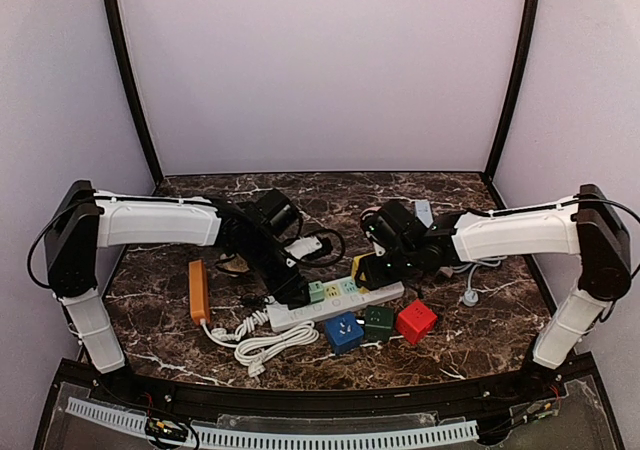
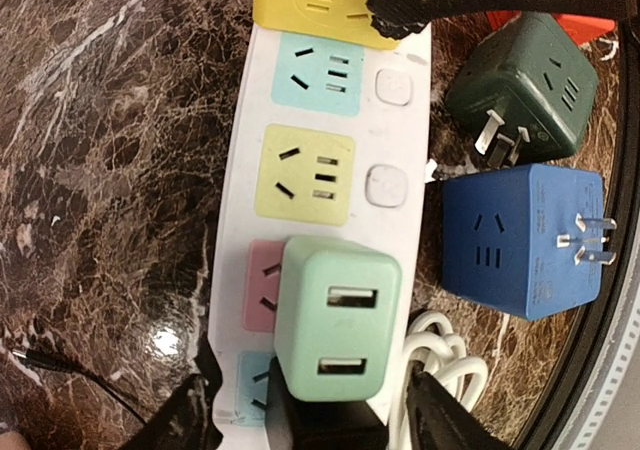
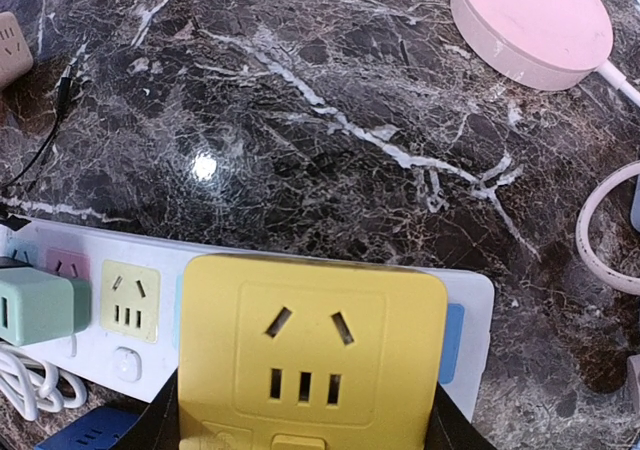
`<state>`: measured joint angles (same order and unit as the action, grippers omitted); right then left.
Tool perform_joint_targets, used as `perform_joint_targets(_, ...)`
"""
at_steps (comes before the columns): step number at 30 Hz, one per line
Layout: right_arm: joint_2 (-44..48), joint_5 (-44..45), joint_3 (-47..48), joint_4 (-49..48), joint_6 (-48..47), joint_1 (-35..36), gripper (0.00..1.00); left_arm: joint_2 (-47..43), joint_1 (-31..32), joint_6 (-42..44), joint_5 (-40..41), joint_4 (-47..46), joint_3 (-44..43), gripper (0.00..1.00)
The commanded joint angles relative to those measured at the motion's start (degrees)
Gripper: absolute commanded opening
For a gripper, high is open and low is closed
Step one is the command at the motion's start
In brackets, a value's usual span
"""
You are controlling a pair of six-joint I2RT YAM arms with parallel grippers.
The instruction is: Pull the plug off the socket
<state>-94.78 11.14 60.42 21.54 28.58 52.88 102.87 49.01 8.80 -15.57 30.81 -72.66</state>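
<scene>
Left wrist view: a mint-green cube plug with two USB slots (image 2: 335,330) stands on a white multi-outlet power strip (image 2: 400,130), partly covering a pink outlet, on the dark marble tabletop (image 3: 300,120). The left claw (image 2: 315,390) straddles it, released, with gaps showing on both sides. The right claw (image 3: 305,430) is clenched on a yellow cube adapter (image 3: 310,350) at the strip's other end. Both arms reach inward, wrists tipped down.

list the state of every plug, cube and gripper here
mint adapter, plugged into the power strip
yellow adapter, seated on strip, right gripper shut on it
left gripper, open, straddling mint adapter
blue cube, unplugged, prongs bare
dark green cube, unplugged, prongs bare
red cube, unplugged
</scene>
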Motion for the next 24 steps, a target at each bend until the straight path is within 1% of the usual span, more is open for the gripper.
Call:
perform_joint_targets(1, -0.5, -4.2, 2.8, -6.5, 0.5, 1.3, 0.12, 1.0, 0.4, 0.7, -0.9, 2.0, -1.9, 0.56)
perform_joint_targets(2, -0.6, -4.3, 2.9, -6.5, 0.5, 1.3, 0.12, 1.2, 0.5, 0.7, -0.6, 1.9, -2.1, 0.54)
perform_joint_targets(7, -1.0, -4.5, 2.8, -6.7, 0.8, 1.3, 0.11, 1.5, 0.9, 1.0, 0.0, 1.2, -2.2, 0.53)
perform_joint_targets(9, -1.0, -4.6, 2.6, -6.8, 0.9, 1.3, 0.10, 1.9, 1.0, 1.1, 0.2, 1.1, -2.3, 0.49)
perform_joint_targets(10, -1.0, -4.6, 2.6, -6.9, 1.0, 1.4, 0.09, 2.1, 1.0, 1.2, 0.4, 1.0, -2.4, 0.44)
perform_joint_targets(11, -1.0, -4.6, 2.4, -7.0, 1.1, 1.3, 0.09, 2.3, 1.1, 1.2, 0.6, 1.1, -2.4, 0.42)
perform_joint_targets(12, -0.9, -4.8, 2.1, -7.3, 1.3, 1.3, 0.08, 2.5, 1.1, 1.3, 0.8, 1.1, -2.4, 0.37)
perform_joint_targets(13, -0.7, -5.2, 1.8, -7.7, 1.4, 1.3, 0.08, 2.6, 1.1, 1.5, 1.0, 1.1, -2.4, 0.35)
perform_joint_targets(15, -0.3, -5.9, 1.1, -8.5, 1.6, 1.3, 0.08, 2.9, 1.5, 2.4, 1.2, 1.5, -2.4, 0.27)
perform_joint_targets(16, -0.1, -6.3, 0.8, -8.9, 1.8, 1.2, 0.08, 3.2, 1.6, 2.8, 1.6, 1.7, -2.4, 0.25)
perform_joint_targets(17, 0.2, -6.6, 0.4, -9.2, 2.1, 1.0, 0.07, 3.3, 2.0, 3.2, 2.5, 2.2, -2.4, 0.20)
perform_joint_targets(18, 0.5, -6.9, 0.1, -9.5, 2.4, 0.8, 0.06, 3.6, 2.1, 3.5, 2.8, 2.4, -2.4, 0.18)
perform_joint_targets(21, 1.6, -8.2, -1.2, -10.4, 3.6, -0.4, 0.03, 4.4, 2.4, 3.9, 3.8, 3.6, -2.6, 0.06)
perform_joint_targets(23, 2.2, -8.5, -1.9, -10.8, 3.8, -0.8, 0.01, 4.5, 2.4, 4.0, 4.0, 3.8, -2.7, 0.02)
perform_joint_targets(24, 2.5, -8.4, -2.0, -10.9, 3.8, -0.8, 0.00, 4.5, 2.5, 4.0, 4.1, 3.8, -2.8, 0.01)
